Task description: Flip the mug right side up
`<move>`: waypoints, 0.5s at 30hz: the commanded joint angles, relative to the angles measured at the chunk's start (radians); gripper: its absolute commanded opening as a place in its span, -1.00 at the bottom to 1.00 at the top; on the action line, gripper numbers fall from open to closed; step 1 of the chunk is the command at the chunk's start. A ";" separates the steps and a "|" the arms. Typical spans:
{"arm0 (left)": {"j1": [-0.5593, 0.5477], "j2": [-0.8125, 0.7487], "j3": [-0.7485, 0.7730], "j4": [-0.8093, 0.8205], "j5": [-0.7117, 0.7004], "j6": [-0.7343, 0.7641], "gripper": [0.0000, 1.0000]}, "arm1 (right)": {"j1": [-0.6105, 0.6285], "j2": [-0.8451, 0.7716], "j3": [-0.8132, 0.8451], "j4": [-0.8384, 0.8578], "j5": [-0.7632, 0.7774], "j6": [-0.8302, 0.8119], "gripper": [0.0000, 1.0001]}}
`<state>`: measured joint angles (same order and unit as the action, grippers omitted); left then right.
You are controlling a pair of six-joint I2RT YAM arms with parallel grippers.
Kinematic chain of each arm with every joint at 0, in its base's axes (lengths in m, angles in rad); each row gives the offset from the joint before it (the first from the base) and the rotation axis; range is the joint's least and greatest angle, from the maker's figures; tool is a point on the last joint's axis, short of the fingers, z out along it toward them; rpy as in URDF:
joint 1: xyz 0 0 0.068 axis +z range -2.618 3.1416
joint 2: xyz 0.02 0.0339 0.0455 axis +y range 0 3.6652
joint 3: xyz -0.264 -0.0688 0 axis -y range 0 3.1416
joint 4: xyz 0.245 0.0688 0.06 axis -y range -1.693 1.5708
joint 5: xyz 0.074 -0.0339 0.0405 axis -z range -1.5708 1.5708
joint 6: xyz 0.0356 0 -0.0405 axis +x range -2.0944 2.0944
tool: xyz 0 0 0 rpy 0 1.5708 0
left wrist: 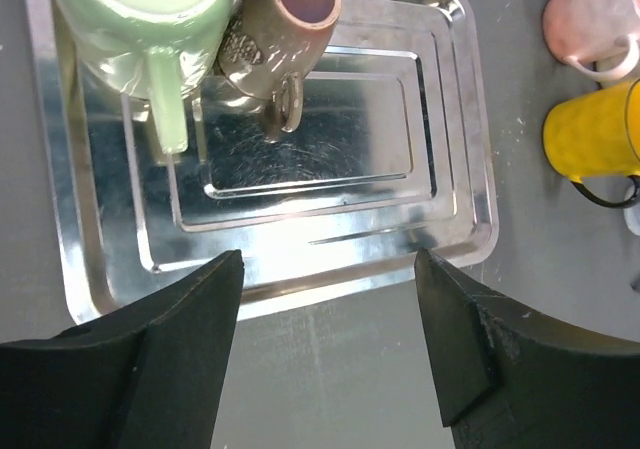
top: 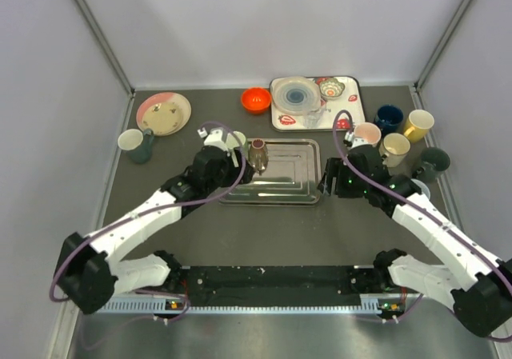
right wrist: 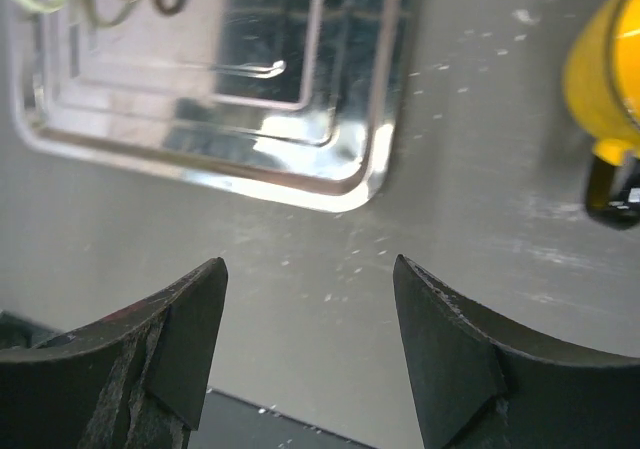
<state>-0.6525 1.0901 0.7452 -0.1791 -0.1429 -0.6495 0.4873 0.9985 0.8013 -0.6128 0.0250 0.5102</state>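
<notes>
Closest to the camera, a black rail (top: pixel 272 279) runs along the near edge of the dark grey table (top: pixel 272 231), and both white arms start from it. The table top has small pale specks and scuffs.

The left gripper (left wrist: pixel 327 299) hangs over the left edge of a shiny metal tray (top: pixel 292 175). Its black fingers (left wrist: pixel 190 319) are wide apart and hold nothing. The right gripper (right wrist: pixel 307 279) hangs over bare table just beside the tray's right side. Its fingers are wide apart too, and nothing is in them.

The brown mug (left wrist: pixel 280 39) sits on the left part of the tray, past the left gripper. Its base faces up and its handle points toward that gripper. It has bumpy marks on its side, too small to read. A light green mug (left wrist: pixel 140 14) is pressed right against it on the tray.

Farther back on the left are a white and dark mug (top: pixel 136 143) and a pink and cream plate (top: pixel 164 113). An orange bowl (top: pixel 256 99) and a flowery tray (top: pixel 352 103) with dishes sit at the back. On the right is a bunch of mugs: pink (top: pixel 366 133), dark blue (top: pixel 389 117), yellow (top: pixel 418 124), cream (top: pixel 394 147) and dark green (top: pixel 432 163).

Plain pale walls (top: pixel 272 23) with metal corner posts stand around the table.
</notes>
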 commanded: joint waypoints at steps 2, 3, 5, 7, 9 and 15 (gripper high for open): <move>-0.015 0.212 0.161 0.043 0.031 0.034 0.40 | 0.050 -0.084 0.030 0.039 -0.088 0.030 0.35; -0.021 0.246 0.189 0.023 0.016 0.036 0.37 | 0.050 -0.096 0.029 0.039 -0.089 0.030 0.35; -0.030 0.342 0.265 -0.015 -0.016 0.042 0.29 | 0.050 -0.127 0.024 0.041 -0.094 0.021 0.35; -0.032 0.401 0.330 -0.045 -0.040 0.036 0.21 | 0.051 -0.150 0.021 0.041 -0.100 0.017 0.35; -0.032 0.471 0.356 -0.059 -0.073 0.033 0.12 | 0.051 -0.159 0.013 0.042 -0.106 0.016 0.35; -0.036 0.608 0.447 -0.106 -0.144 0.053 0.08 | 0.051 -0.173 -0.007 0.044 -0.134 0.008 0.35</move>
<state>-0.6834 1.6489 1.1213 -0.2413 -0.2058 -0.6243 0.5285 0.8417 0.7986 -0.6064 -0.0818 0.5247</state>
